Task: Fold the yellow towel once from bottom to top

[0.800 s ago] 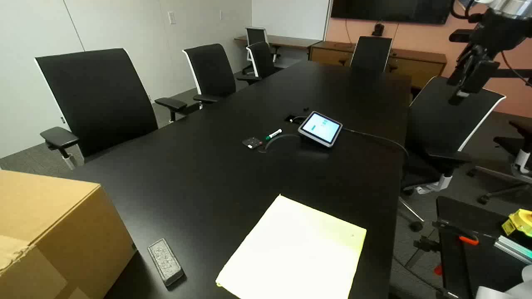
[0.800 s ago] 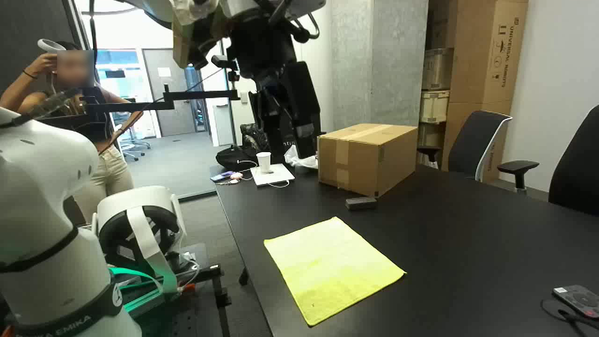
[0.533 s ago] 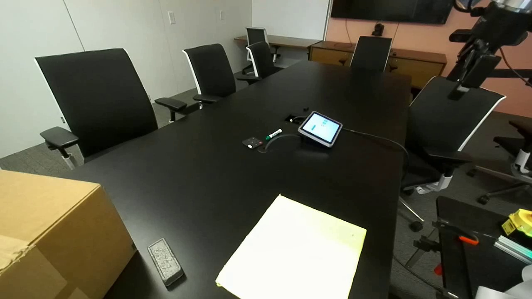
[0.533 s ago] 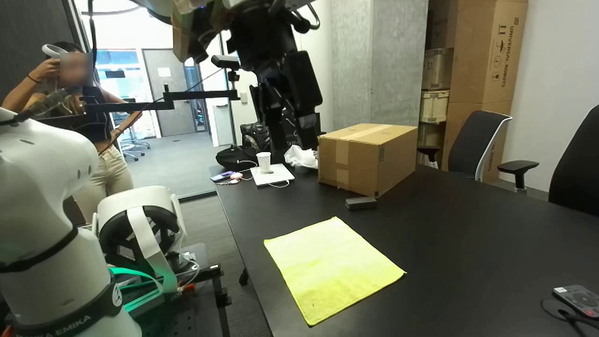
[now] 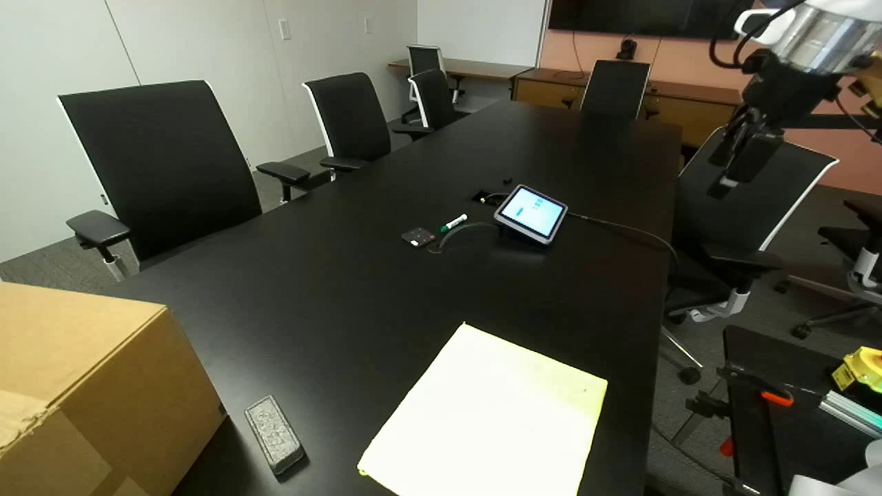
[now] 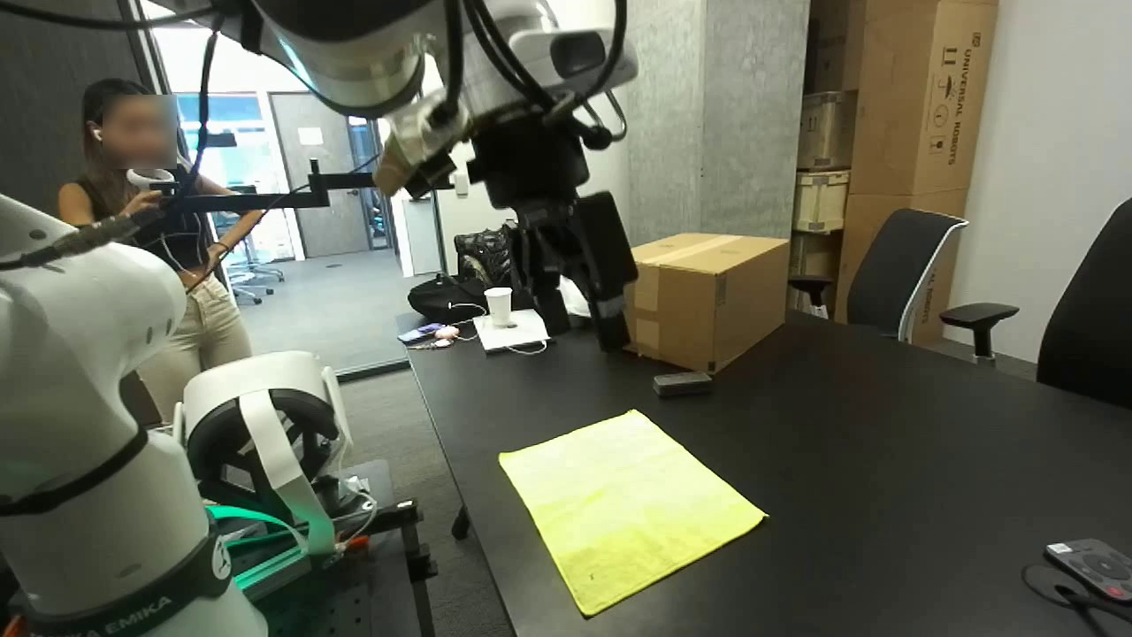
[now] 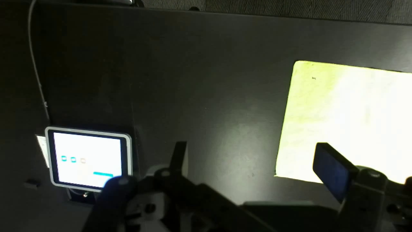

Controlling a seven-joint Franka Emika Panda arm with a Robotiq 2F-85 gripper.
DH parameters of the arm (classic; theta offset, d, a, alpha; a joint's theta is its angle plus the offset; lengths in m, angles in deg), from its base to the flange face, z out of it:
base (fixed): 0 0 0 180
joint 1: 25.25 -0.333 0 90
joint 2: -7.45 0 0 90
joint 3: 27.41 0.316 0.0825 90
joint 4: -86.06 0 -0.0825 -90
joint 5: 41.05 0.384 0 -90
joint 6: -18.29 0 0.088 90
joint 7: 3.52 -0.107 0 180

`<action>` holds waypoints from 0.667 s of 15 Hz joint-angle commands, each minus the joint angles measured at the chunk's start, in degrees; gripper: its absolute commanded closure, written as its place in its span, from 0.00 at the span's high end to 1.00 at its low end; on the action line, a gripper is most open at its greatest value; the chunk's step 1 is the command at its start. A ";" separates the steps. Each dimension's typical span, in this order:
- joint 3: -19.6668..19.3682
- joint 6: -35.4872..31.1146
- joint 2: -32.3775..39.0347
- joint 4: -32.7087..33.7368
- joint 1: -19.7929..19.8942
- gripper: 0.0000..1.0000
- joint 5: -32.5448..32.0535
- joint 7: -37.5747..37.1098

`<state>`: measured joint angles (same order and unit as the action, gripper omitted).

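Observation:
The yellow towel (image 6: 632, 509) lies flat and spread out on the black table. It shows in an exterior view (image 5: 489, 413), where the bottom edge cuts it off and glare whitens it. In the wrist view the towel (image 7: 347, 122) lies at the right, cut off by the frame edge and partly hidden by a finger. My gripper (image 7: 251, 151) is open with its fingers wide apart and nothing between them. In both exterior views the gripper (image 6: 584, 329) (image 5: 721, 176) hangs in the air above the table, apart from the towel.
A cardboard box (image 6: 707, 292) and a dark eraser block (image 6: 682, 383) stand beyond the towel. A lit tablet (image 5: 531, 213) with a cable, a marker (image 5: 454, 222) and a remote (image 5: 418, 238) lie farther along the table. A cup (image 6: 499, 305) stands near the table edge.
The gripper has come down and moved left in one exterior view, right in the other exterior view. It rose slightly before that. The towel has not moved. The person has lowered a hand.

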<state>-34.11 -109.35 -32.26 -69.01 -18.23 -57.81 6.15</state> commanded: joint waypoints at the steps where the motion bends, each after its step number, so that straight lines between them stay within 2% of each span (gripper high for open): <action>1: 0.66 -14.45 8.86 -3.28 0.29 1.00 0.72 -5.18; 4: 1.46 -20.49 19.63 -3.54 -1.04 1.00 4.26 -7.83; 7: 1.44 -24.09 30.42 -1.90 -3.85 1.00 11.44 -7.94; 10: 1.74 -24.84 40.02 0.90 -6.88 1.00 22.74 -6.57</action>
<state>-32.68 -132.38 -1.72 -71.99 -22.45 -44.20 -0.74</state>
